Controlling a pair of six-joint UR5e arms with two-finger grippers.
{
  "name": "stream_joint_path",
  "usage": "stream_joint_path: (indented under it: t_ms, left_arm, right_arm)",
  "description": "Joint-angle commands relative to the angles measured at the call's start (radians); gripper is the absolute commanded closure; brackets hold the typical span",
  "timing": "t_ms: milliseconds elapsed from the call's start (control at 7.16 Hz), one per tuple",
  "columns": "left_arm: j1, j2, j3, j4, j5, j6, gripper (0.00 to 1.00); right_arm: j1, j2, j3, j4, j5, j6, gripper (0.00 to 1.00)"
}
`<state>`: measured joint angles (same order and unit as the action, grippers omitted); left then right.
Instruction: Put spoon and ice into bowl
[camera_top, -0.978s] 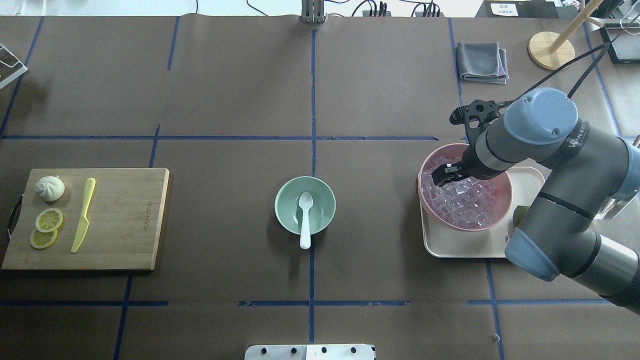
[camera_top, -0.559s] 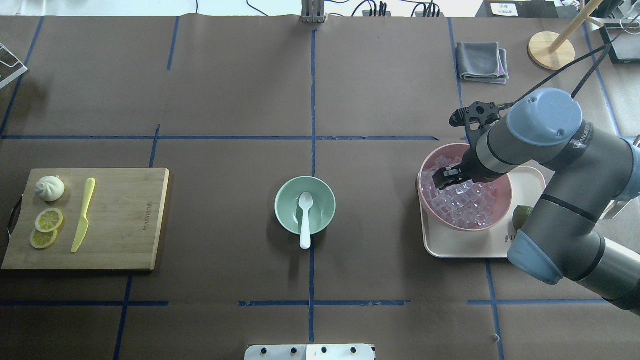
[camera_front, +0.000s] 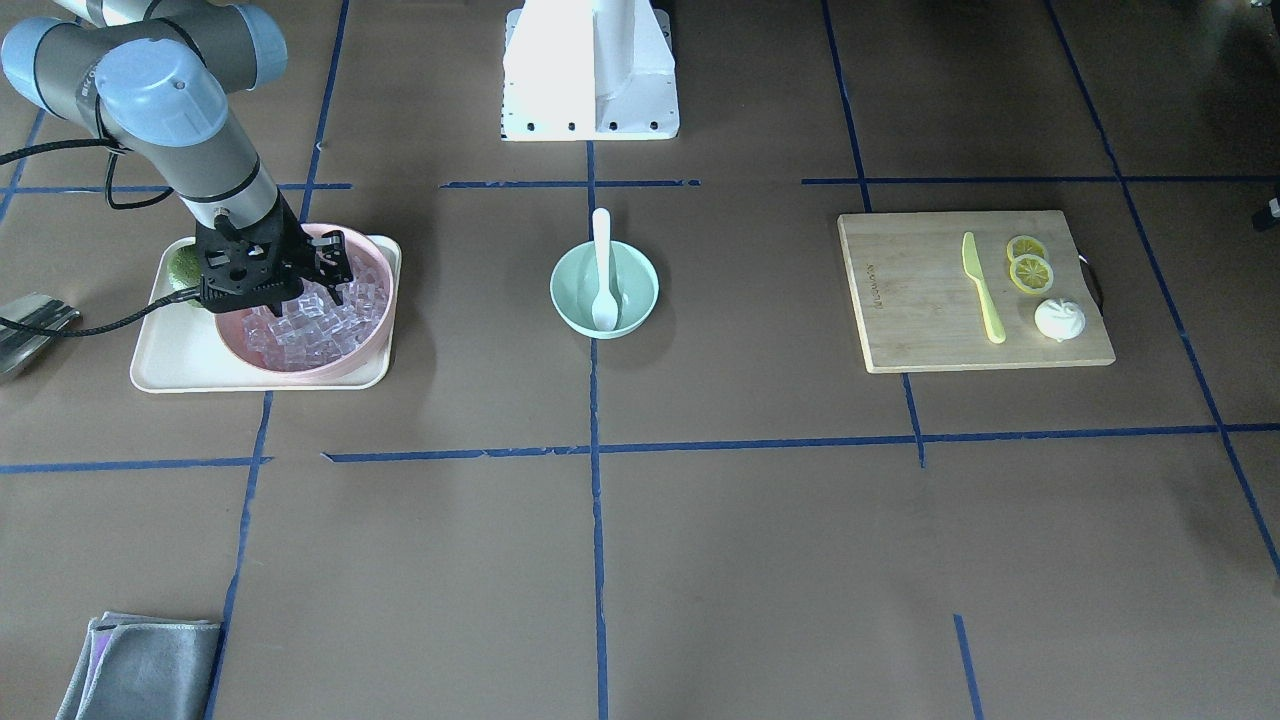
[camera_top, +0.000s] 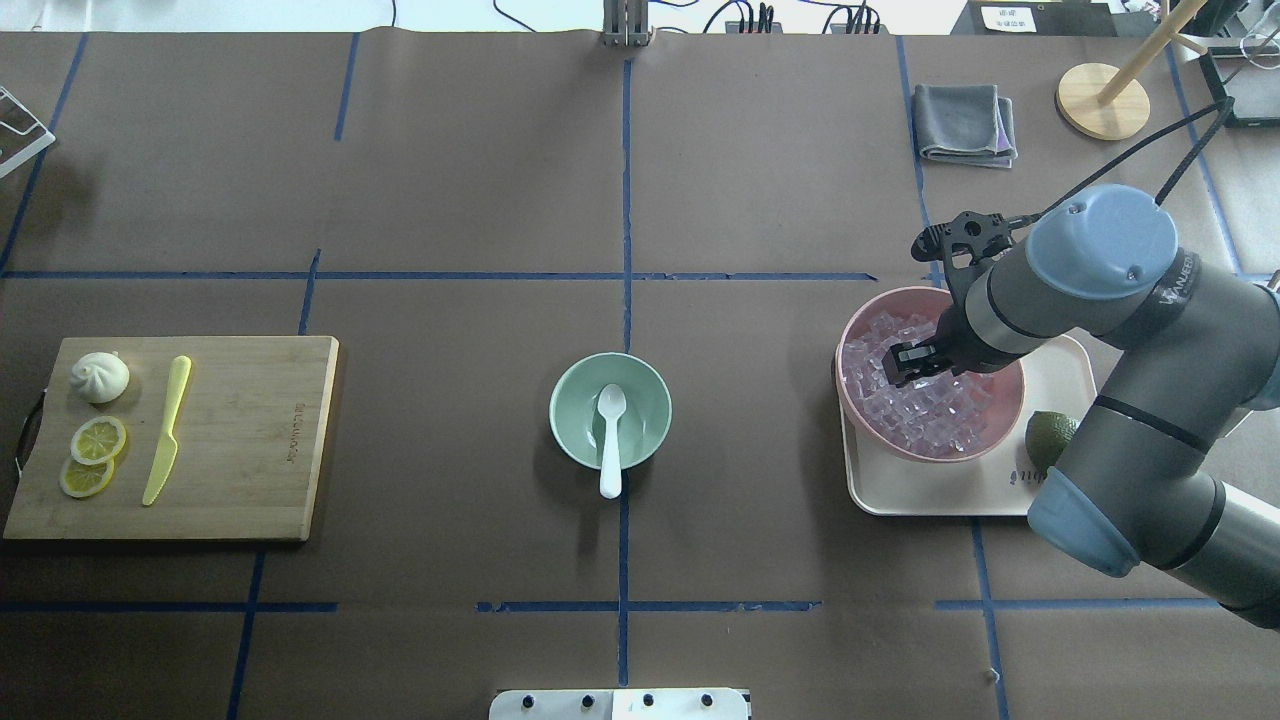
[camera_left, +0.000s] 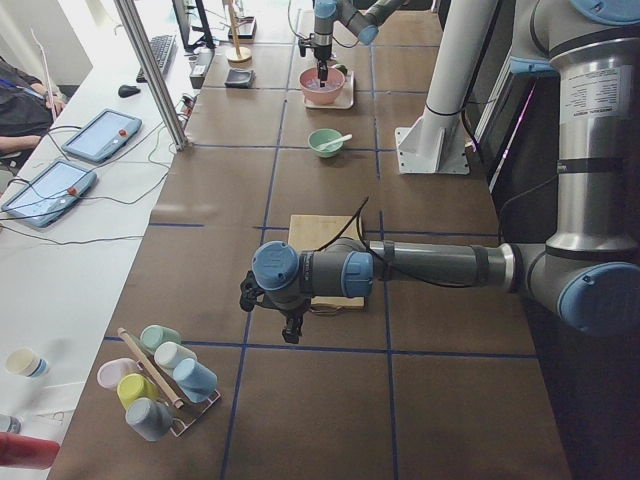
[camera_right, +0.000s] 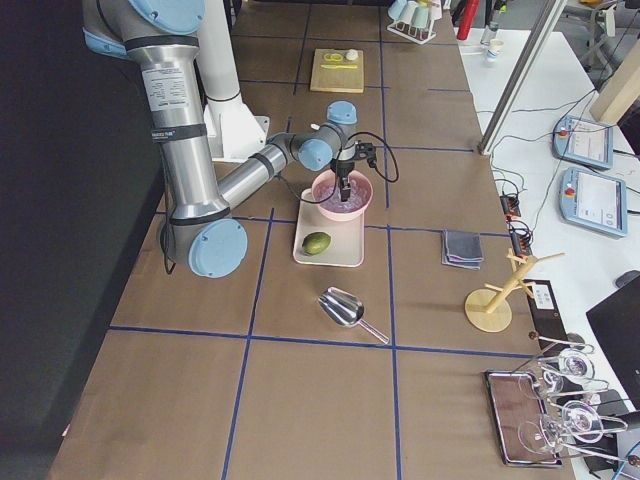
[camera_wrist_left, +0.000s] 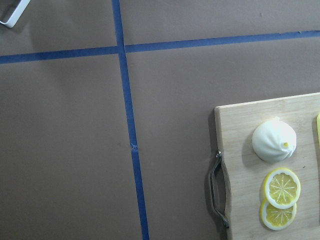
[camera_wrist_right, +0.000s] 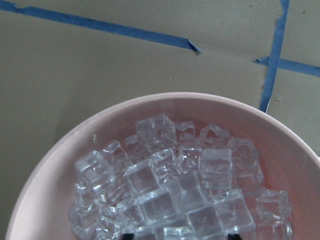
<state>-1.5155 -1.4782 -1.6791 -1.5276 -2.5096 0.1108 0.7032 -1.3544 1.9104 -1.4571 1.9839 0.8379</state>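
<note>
Hanging over ice (camera_top: 935, 412) — right fingers (camera_top: 906, 361) — arm lettering (camera_top: 1180, 277) unreadable

Overhead: the table (camera_top: 460, 180) is viewed downward from behind the robot.
Front: the same table is viewed from across, mirrored.
Sides: the table is seen lengthwise, from afar.
Left wrist: a cutting board (camera_wrist_left: 240, 150) is seen close, straight down.
Right wrist: a pink bowl (camera_wrist_right: 50, 175) is seen close.
Shared: the green bowl (camera_front: 575, 295) is centred in the overhead and front views.
</note>
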Motion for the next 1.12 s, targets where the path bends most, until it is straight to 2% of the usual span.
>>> stream_joint_path:
  t_ms: [0, 140, 419, 559, 699, 838, 978]
  left_arm:
    - [0.000, 0.001, -0.002, 0.001, 0.000, 0.001, 0.00]
    - [0.000, 0.001, -0.001, 0.001, 0.000, 0.001, 0.00]
    - [-0.002, 0.001, -0.002, 0.001, 0.000, 0.001, 0.00]
    - [0.000, 0.001, 0.001, 0.001, 0.000, 0.001, 0.00]
    - [0.000, 0.001, -0.001, 0.001, 0.000, 0.003, 0.00]
    - [0.000, 0.001, 0.001, 0.003, -0.002, 0.003, 0.00]
    - [0.000, 0.001, 0.001, 0.003, 0.000, 0.001, 0.00]
  right_arm:
    - [-0.002, 0.000, 0.001, 0.000, -0.002, 0.001, 0.84]
    - [-0.002, 0.000, 0.001, 0.000, 0.000, 0.001, 0.97]
    - [-0.002, 0.014, 0.042, -0.002, 0.001, 0.018, 1.00]
    - [-0.007, 0.064, 0.053, -0.011, 0.000, 0.158, 1.00]
    - [-0.007, 0.145, 0.055, -0.069, -0.002, 0.269, 1.00]
    - [-0.013, 0.218, 0.052, -0.136, -0.013, 0.286, 1.00]
    - [-0.057, 0.300, 0.029, -0.199, -0.061, 0.381, 1.00]
